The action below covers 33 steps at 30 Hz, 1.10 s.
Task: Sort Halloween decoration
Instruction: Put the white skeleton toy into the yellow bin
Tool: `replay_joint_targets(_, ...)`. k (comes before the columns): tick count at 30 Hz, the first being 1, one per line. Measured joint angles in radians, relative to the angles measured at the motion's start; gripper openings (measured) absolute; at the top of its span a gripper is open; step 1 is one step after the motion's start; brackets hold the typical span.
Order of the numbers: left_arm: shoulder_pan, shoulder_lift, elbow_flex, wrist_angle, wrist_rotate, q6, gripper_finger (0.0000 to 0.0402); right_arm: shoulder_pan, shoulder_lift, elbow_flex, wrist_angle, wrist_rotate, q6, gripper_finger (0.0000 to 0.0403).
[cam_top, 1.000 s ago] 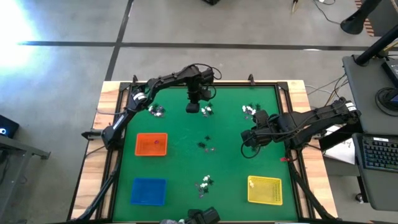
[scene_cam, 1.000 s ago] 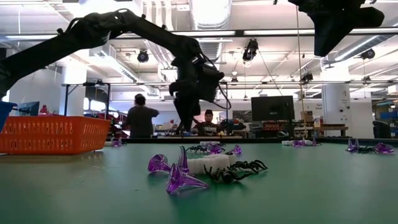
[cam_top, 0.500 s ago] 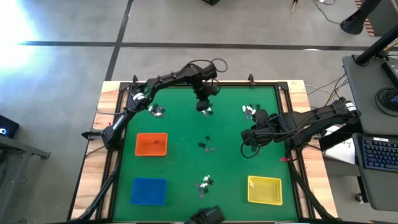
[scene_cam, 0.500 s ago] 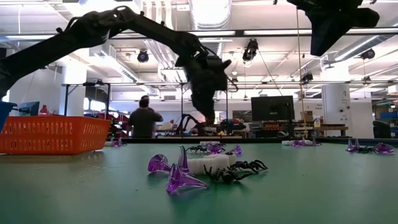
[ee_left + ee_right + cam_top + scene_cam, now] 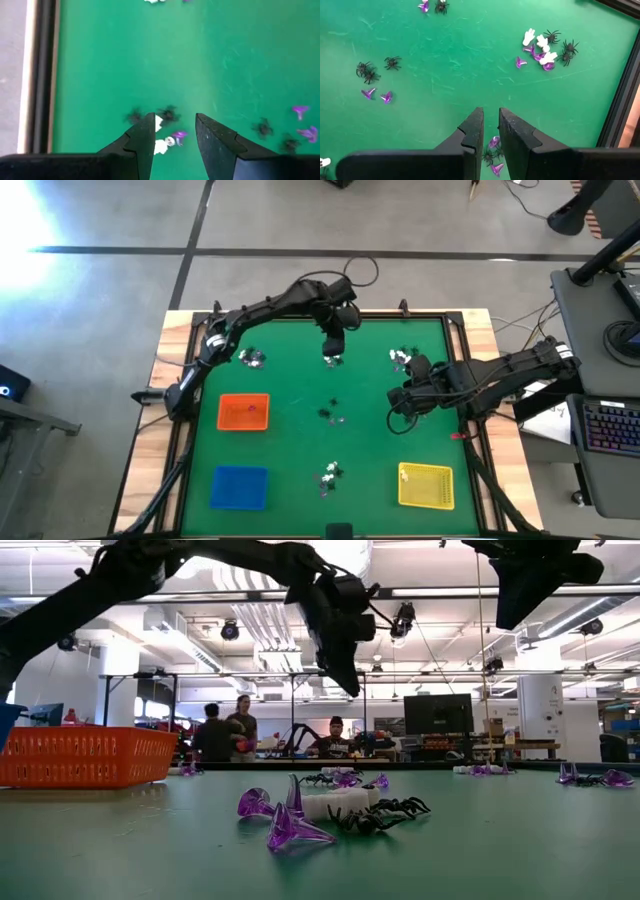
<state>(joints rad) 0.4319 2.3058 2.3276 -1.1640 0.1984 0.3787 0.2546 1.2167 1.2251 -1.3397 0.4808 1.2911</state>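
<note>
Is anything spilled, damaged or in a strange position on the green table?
Nothing stands out. The trinkets lie in small loose clusters on the green mat, none visibly broken, and the orange tray, blue tray and yellow tray sit flat.

Tiny white, black and purple Halloween trinkets lie in small scattered clusters on the green mat

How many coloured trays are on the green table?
3: the orange tray on the left, the blue tray at the bottom left, and the yellow tray at the bottom right. None seems hidden.
</note>
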Motion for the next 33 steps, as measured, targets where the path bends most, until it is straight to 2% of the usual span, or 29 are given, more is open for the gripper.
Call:
replay_joint_targets(9,-0.003,0.012,-0.013,-0.003,-0.009,-0.049,0.0123,0.0,0.0,0.0,0.008,-0.006,0.003,0.0052)
replay_joint_targets(15,0.021,-0.014,-0.015,-0.132,-0.017,-0.024,0.0123,-0.028,0.0,0.0,0.084,-0.009,-0.098,0.0052)
replay_joint_targets(24,0.031,-0.157,-0.02,-0.173,-0.019,-0.021,0.0123,-0.197,0.006,0.0,0.365,0.031,-0.414,0.0052)
replay_joint_targets(27,0.033,-0.198,-0.02,-0.202,-0.047,-0.018,0.0123,-0.269,0.024,0.0,0.448,0.034,-0.52,0.0052)
replay_joint_targets(29,0.036,-0.227,-0.027,-0.211,-0.079,-0.017,0.0123,-0.32,0.043,0.0,0.504,-0.009,-0.603,0.0052)
replay_joint_targets(33,0.038,-0.281,-0.042,-0.214,-0.096,-0.007,0.0123,-0.42,0.106,0.0,0.622,-0.181,-0.754,0.0052)
